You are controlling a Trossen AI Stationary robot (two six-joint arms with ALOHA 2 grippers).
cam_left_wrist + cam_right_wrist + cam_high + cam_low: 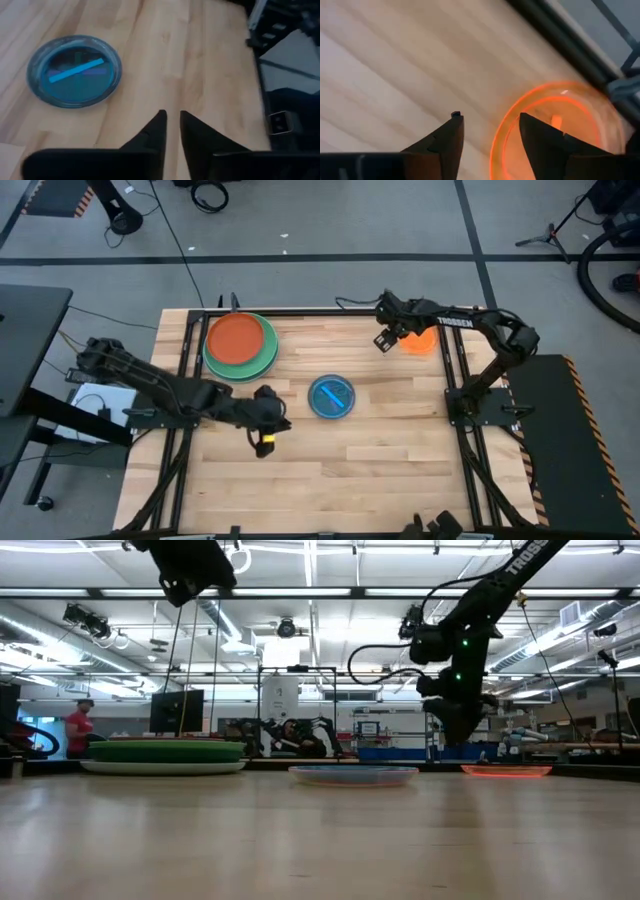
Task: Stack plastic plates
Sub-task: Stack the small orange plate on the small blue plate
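Note:
A stack of large plates [240, 346], red-orange on top with green ones under it, rests on the table's far left part and shows in the low view as stack [163, 754]. A small cyan plate [331, 396] [75, 70] lies mid-table. A small orange plate [421, 340] [560, 125] lies at the far right. My left gripper [266, 423] [172, 120] hovers high, left of the cyan plate, shut to a narrow slit and holding nothing. My right gripper [388, 338] [490, 122] is open above the orange plate's left rim [496, 142]. The other plates are out of the right wrist view.
Black frame rails [452, 370] run along the table's left and right sides, and cables lie at the far edge [350, 304]. Bare wood [350, 470] covers the near half of the table. A person in red [78, 728] stands far back in the room.

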